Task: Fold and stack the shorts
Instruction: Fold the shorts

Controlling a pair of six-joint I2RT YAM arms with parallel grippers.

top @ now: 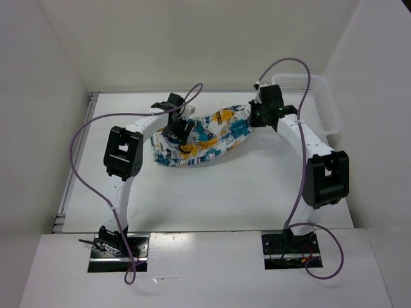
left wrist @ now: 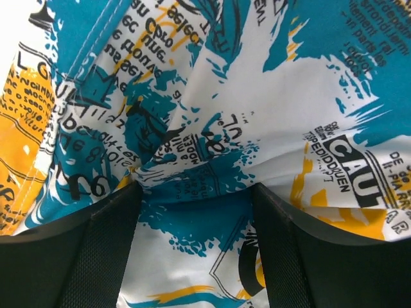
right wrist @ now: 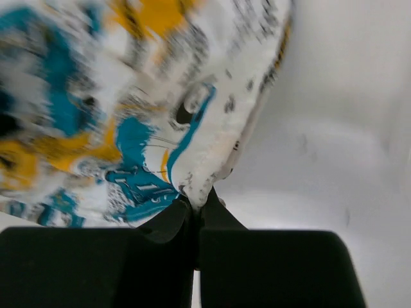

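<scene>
Top external view: the left arm rises from its base at 7 o'clock, bends at a black elbow and reaches inward, its left gripper (top: 176, 131) pointed down on the 9 o'clock part of the soft white fabric shorts printed in teal, yellow-orange and black (top: 212, 138). The right arm climbs from 5 o'clock, folds at its elbow and brings the right gripper (top: 257, 119) to the 3 o'clock end of the shorts. The garment lies rumpled on the white table (top: 212, 199), just toward 12 o'clock of centre. A white mesh plastic basket (top: 321, 102) stands at 2 o'clock, behind the right arm.

Left wrist view: the left gripper (left wrist: 196, 250) has its dark textured fingers (left wrist: 96, 256) spread, with creased shorts (left wrist: 257, 96) filling the gap.

Right wrist view: the right gripper (right wrist: 196, 215) is pressed together, pinching an edge of the shorts (right wrist: 128, 128). Bare table (right wrist: 334, 160) shows at 3 o'clock. The print is blurred.
</scene>
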